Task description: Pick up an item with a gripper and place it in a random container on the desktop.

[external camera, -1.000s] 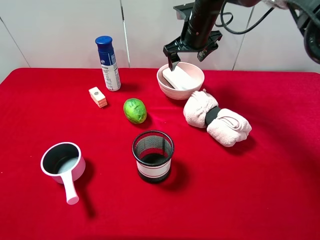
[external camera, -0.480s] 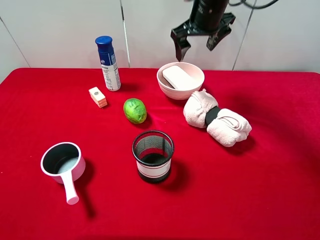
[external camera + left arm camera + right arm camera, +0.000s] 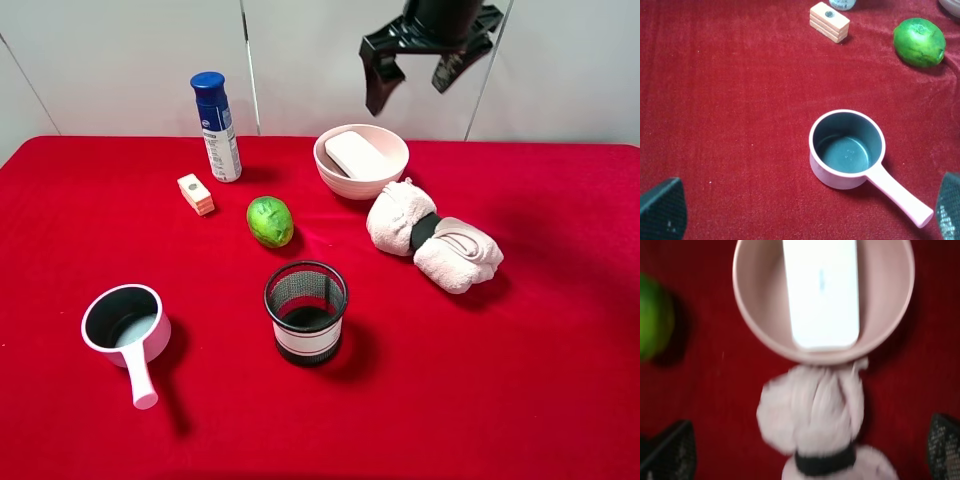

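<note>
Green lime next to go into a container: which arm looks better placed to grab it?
Probably left: its view shows the lime close by; the right gripper hangs high.

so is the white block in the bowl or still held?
In. The white block lies inside the pink bowl; the right end effector is open above it.

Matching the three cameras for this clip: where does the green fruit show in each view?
Exterior high: green fruit mid-table, left of the pink bowl.
Left wrist: at, near the small orange-cream block; bowl barely visible.
Right wrist: blurred, cut by the frame edge, beside the bowl.
Shared landmark: the bowl.
</note>
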